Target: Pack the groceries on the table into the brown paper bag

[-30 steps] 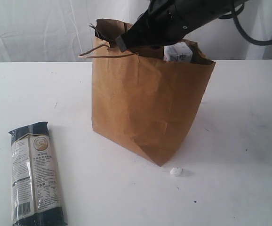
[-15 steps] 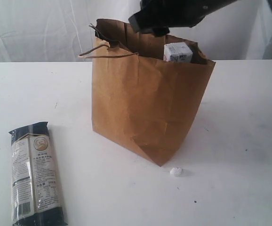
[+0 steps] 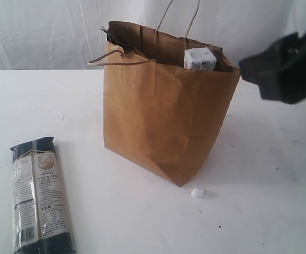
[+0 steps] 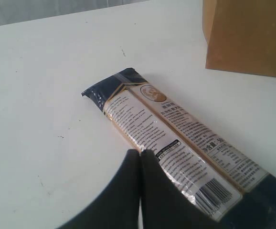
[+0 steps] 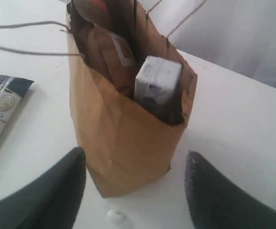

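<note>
- The left gripper (image 4: 140, 160) has its two dark fingers pressed together with nothing between them. Its tips sit over one long edge of the long dark-blue noodle packet (image 4: 176, 138); they do not touch it.
- The packet lies flat on the large white speckled table (image 3: 269, 174), well apart from the tall crinkled brown paper bag (image 3: 163, 121).
- The right gripper (image 5: 134, 155) is spread wide and holds nothing. It hangs beside the bag, off to the right in the exterior view.
- The bag stands upright and open on the table.
- A small white-blue carton (image 5: 157, 88) stands inside it against one wall, its top poking above the rim.
- A small white crumb (image 3: 197, 193) lies on the table just beside the bag's front corner.
</note>
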Motion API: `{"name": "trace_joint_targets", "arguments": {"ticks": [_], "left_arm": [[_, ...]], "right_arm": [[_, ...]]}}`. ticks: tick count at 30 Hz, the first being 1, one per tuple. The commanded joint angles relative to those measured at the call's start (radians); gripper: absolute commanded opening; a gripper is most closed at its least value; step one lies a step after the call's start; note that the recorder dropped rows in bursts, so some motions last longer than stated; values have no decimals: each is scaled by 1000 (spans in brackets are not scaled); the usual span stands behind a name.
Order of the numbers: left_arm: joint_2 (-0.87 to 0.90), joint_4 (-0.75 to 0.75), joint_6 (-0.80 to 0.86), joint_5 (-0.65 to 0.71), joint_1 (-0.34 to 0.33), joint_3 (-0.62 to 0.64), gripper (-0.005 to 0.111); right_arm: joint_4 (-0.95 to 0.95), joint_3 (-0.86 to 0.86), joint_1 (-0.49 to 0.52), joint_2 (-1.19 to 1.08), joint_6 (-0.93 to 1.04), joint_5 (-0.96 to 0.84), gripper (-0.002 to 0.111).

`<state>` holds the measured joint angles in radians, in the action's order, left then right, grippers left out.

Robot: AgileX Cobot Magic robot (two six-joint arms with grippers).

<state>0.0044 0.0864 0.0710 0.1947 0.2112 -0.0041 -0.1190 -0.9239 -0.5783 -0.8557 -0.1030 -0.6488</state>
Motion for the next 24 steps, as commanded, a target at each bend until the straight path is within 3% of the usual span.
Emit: {"name": "trace_joint_targets", "arguments": {"ticks": [1,5,9,18,24], "left_arm": [[-4,6,3,0,-1,4,0],[-4,6,3,0,-1,4,0],[-4,6,3,0,-1,4,0],[-4,6,3,0,-1,4,0],[-4,6,3,0,-1,4,0]], "right_arm": [[-3,121,1,96,-7,-40,57],[90,222,1,68,135,-106,57],[145,282,1,-63,246,-48,57],[145,273,1,-490,353,190,57],[145,217,1,-694,434,242,57]]}}
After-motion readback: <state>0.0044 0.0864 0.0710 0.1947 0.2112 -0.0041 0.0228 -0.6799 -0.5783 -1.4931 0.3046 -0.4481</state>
